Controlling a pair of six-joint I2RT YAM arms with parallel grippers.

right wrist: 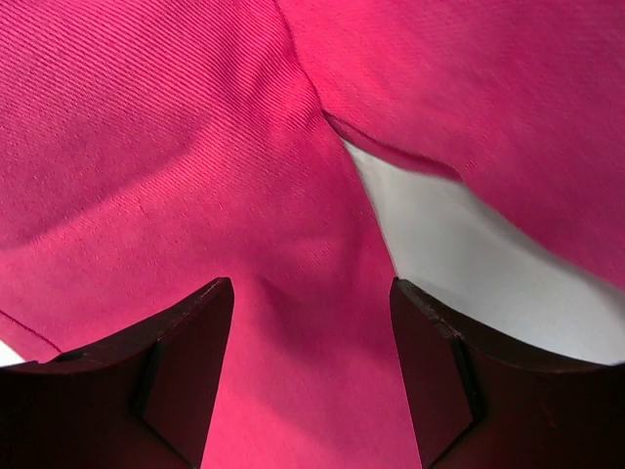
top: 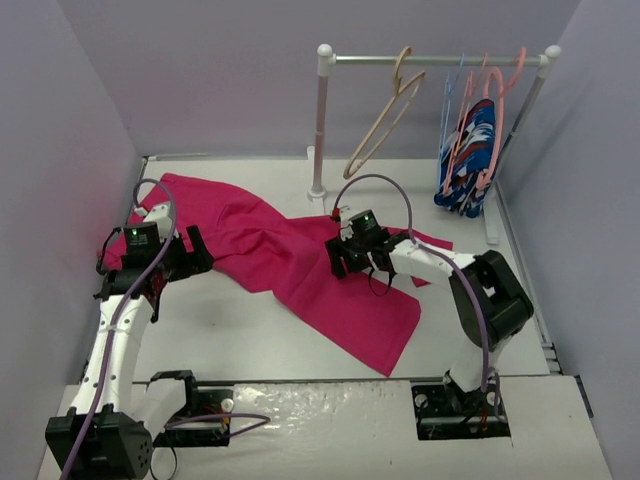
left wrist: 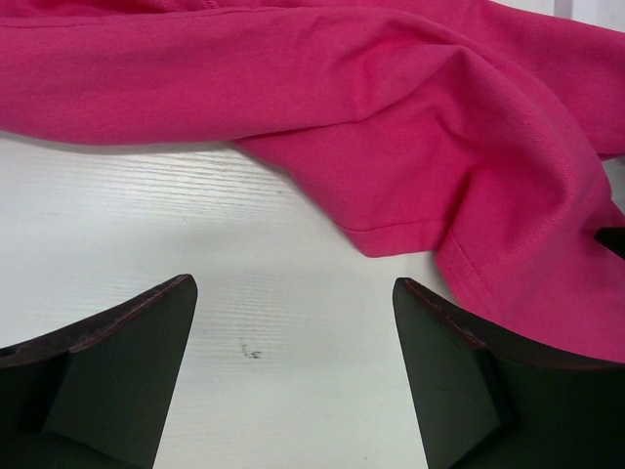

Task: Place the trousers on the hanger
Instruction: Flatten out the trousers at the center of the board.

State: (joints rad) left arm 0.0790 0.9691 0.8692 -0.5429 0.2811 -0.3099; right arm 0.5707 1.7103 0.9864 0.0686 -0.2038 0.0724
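The magenta-pink trousers [top: 290, 260] lie spread and rumpled across the middle of the white table. The beige wooden hanger [top: 385, 120] hangs tilted on the rail at the back. My left gripper [top: 193, 252] is open and empty at the trousers' left edge; in the left wrist view it [left wrist: 295, 293] is over bare table with the cloth [left wrist: 391, 147] just beyond the fingertips. My right gripper [top: 347, 262] is open, low over the trousers' middle; in the right wrist view it [right wrist: 311, 293] straddles a fold of the cloth [right wrist: 195, 147].
A white clothes rail [top: 440, 60] stands at the back right. It carries a thin blue wire hanger [top: 447, 90], salmon-pink hangers [top: 495, 90] and a blue patterned garment [top: 470, 155]. Grey walls close in on the left, the back and the right.
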